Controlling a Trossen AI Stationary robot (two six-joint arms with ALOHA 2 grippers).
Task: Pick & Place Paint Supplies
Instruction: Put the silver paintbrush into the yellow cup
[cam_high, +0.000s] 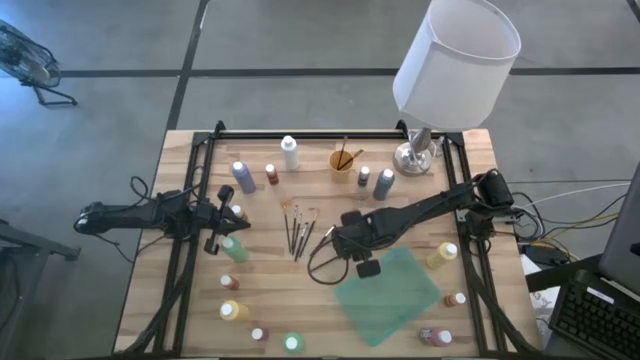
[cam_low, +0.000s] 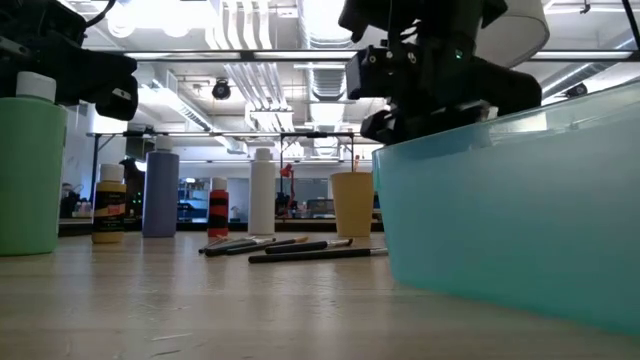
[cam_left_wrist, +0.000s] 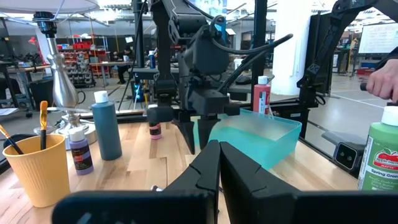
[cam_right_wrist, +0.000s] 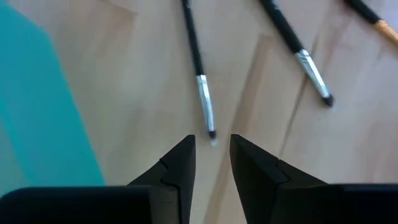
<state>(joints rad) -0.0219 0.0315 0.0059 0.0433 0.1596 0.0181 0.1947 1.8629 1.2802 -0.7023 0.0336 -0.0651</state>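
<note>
Several thin dark-handled brushes lie flat on the wood at the table's middle. My right gripper hovers just right of them, open. In the right wrist view its fingers stand on either side of one brush's bristle tip without touching it. That brush and another lie ahead. My left gripper is shut and holds nothing. It waits at the table's left, near a green bottle. Paint bottles stand upright around the table.
A teal bin sits right and near of the brushes, under my right arm. A yellow cup holding brushes, a white bottle, a blue-grey bottle and the lamp's silver base stand toward the far edge. Small bottles line the near edge.
</note>
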